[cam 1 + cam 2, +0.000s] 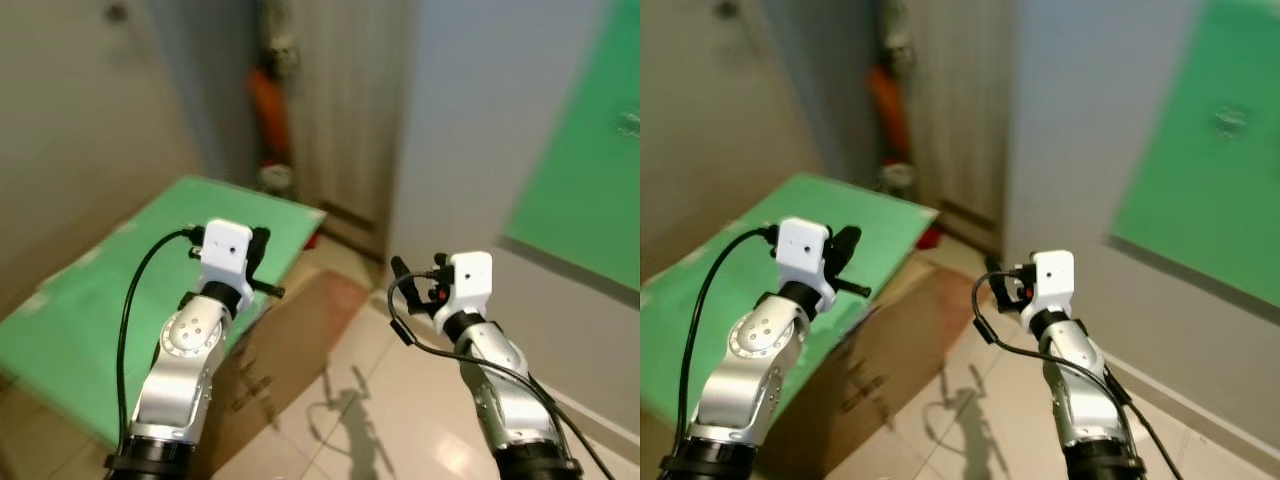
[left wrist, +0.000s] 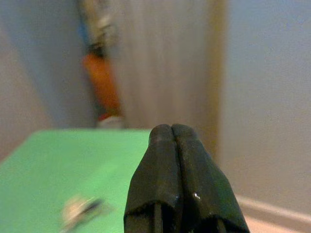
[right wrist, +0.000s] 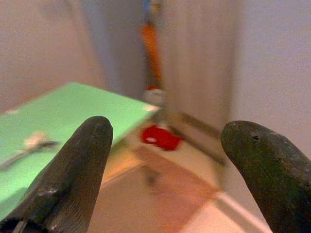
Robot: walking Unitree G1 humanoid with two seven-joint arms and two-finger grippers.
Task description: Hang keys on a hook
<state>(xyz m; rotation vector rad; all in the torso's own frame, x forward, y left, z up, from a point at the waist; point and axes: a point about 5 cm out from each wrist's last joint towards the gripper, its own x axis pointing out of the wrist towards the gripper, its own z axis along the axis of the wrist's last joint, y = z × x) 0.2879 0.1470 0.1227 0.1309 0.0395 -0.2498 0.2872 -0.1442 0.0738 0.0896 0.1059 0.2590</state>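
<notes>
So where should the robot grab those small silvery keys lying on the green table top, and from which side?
The small silvery keys lie flat and blurred on the green table top, so probably from straight above, pinching across the bunched pale end rather than the thin dark tail. The right gripper is open and suits this; the left gripper is shut. Which part is the ring cannot be told.

Both silver arms reach forward over a tiled floor (image 1: 970, 420). The left end effector (image 1: 847, 262) hangs above the edge of a green desk (image 1: 730, 290); the right end effector (image 1: 1002, 280) is raised near a grey wall carrying a green panel (image 1: 1200, 150). An orange object (image 1: 888, 115) stands in the far corner.
</notes>
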